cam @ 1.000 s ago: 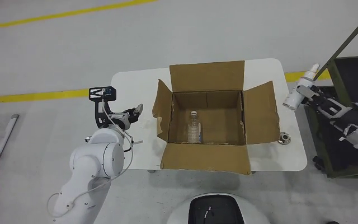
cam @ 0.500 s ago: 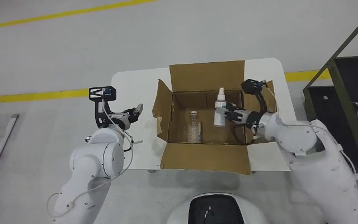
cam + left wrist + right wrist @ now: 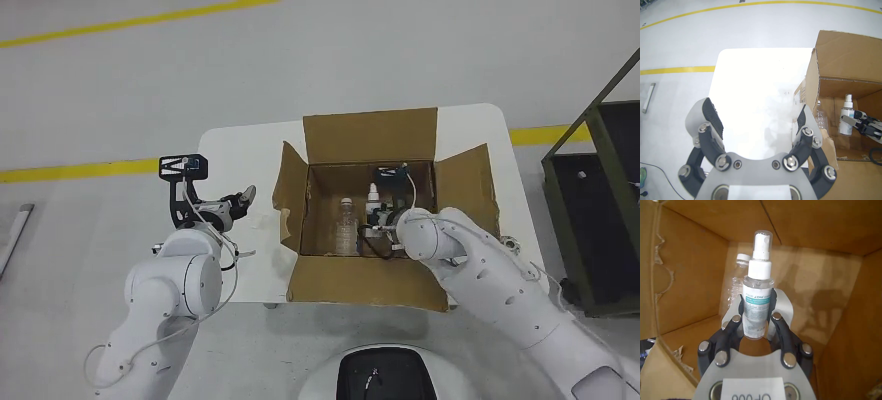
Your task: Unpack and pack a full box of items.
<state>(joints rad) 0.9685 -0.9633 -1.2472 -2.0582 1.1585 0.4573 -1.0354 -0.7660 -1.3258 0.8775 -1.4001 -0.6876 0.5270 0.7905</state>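
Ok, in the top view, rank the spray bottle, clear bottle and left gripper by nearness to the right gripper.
1. Spray bottle: held in the right gripper.
2. Clear bottle: beside it in the box.
3. Left gripper: over the table's left end.

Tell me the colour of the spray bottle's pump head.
The pump head of the spray bottle is white, under a clear cap; right wrist view shows it best.

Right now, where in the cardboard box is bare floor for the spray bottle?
The box floor between the spray bottle and the right-hand wall is bare. The left part is crowded: a clear plastic bottle sits beside the right end effector. The white table left of the box is bare.
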